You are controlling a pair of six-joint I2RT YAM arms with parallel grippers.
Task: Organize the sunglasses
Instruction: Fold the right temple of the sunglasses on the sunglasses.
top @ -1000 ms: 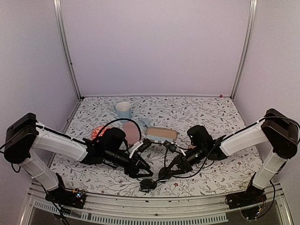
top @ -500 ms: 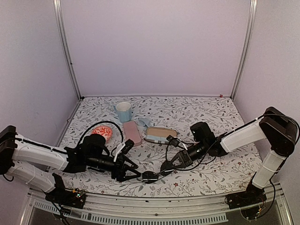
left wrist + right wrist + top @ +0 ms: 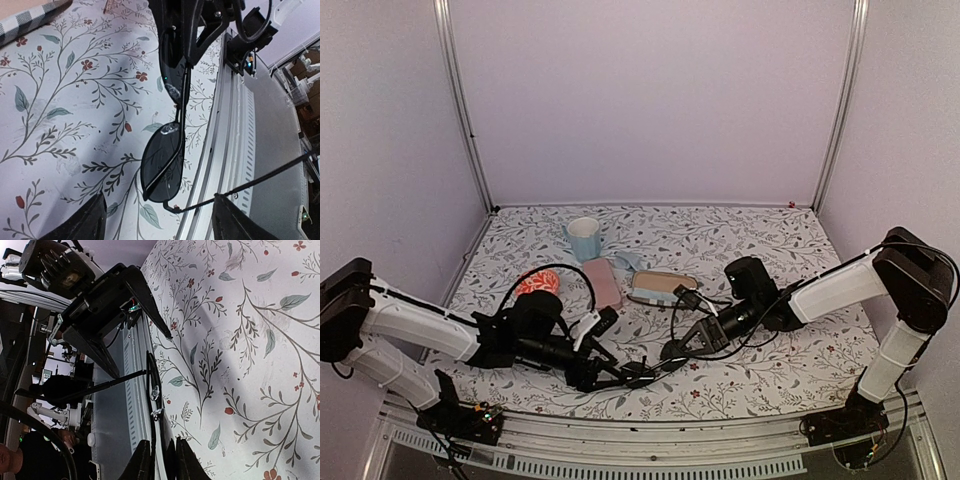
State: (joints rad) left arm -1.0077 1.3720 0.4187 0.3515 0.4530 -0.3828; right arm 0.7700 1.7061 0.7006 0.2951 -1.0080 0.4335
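1. Left wrist view shows me the black wire sunglasses best. They have dark lenses and a thin frame, and one temple is swung out toward the rail. They sit low at the near edge of the surface; I can't tell whether the lower lens touches it.
2. I expect them to be light, springy and easily bent, with slick lenses that smudge. I'd take hold at the bridge or a hinge corner, never mid-temple.
3. My right pincer is clamped on the frame by the upper lens.
4. My left pincer has its fingers wide apart just short of the free lens, holding nothing.
5. Farther back in the top view, the pink case and an open case lie well apart from the glasses. I can't pick out the pale-framed pair.
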